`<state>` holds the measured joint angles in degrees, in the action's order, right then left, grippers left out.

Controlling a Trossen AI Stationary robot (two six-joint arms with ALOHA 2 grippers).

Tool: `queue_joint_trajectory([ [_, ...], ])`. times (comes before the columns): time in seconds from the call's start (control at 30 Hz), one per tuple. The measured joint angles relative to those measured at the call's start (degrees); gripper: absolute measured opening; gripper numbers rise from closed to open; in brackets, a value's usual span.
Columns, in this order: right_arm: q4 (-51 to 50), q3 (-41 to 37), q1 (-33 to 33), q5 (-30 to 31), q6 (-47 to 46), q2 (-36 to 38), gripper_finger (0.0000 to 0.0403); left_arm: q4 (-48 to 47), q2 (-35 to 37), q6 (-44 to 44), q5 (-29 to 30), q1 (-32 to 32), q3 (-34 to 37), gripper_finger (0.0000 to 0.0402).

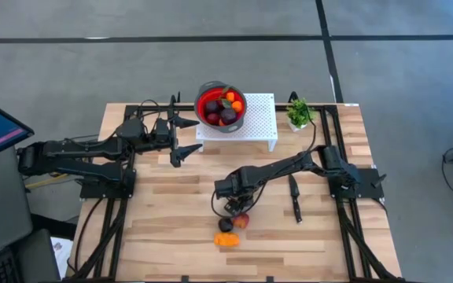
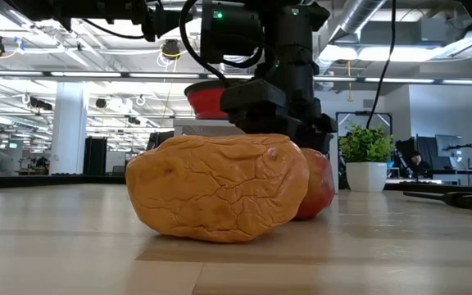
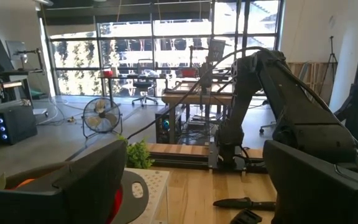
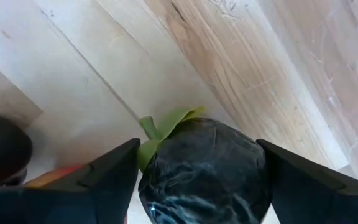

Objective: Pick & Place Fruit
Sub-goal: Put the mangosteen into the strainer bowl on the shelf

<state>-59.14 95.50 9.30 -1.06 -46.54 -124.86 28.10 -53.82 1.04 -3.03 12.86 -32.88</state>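
Note:
A dark purple plum with a green leaf [image 4: 204, 171] sits between my right gripper's [image 4: 201, 180] fingers. In the high view that gripper [image 1: 229, 211] hangs over the plum [image 1: 225, 226] at the table's near middle. A red-yellow ball [image 1: 242, 221] and the larger orange piece [image 1: 226, 239] lie right beside it. In the low view the orange piece [image 2: 220, 187] hides the plum, with the ball [image 2: 319, 180] behind it. More fruit fills the red colander [image 1: 221, 106] on a white rack [image 1: 259, 118]. My left gripper [image 1: 181, 137] waits open, left of the rack. My right gripper is closing on the plum, with its round sides [image 4: 253, 180] between the two fingers. The fingers come from above, pointing down. The leaf [image 4: 160, 134] sticks out by one finger [image 4: 104, 180]. Whether the plum rests on the table or is lifted, I cannot tell.
A black-handled knife [image 1: 296, 196] lies on the table right of the gripper. A small green potted plant [image 1: 298, 114] stands at the far edge beside the rack. Bare wood lies left of the fruit and along the near edge.

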Motion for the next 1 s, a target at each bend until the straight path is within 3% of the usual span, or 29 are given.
queue_joint_trajectory([
  [0.6, -0.8, 0.0, -0.9, -0.44, 1.81, 0.04, 0.0292, 0.33, 0.0, 0.0, 0.02, 0.0, 0.0, 0.0374],
  [1.0, -9.85, 6.09, -3.97, 0.15, 8.14, 0.09, 0.0292, 0.37, 0.0, 0.0, 0.01, 0.0, 0.0, 0.0374],
])
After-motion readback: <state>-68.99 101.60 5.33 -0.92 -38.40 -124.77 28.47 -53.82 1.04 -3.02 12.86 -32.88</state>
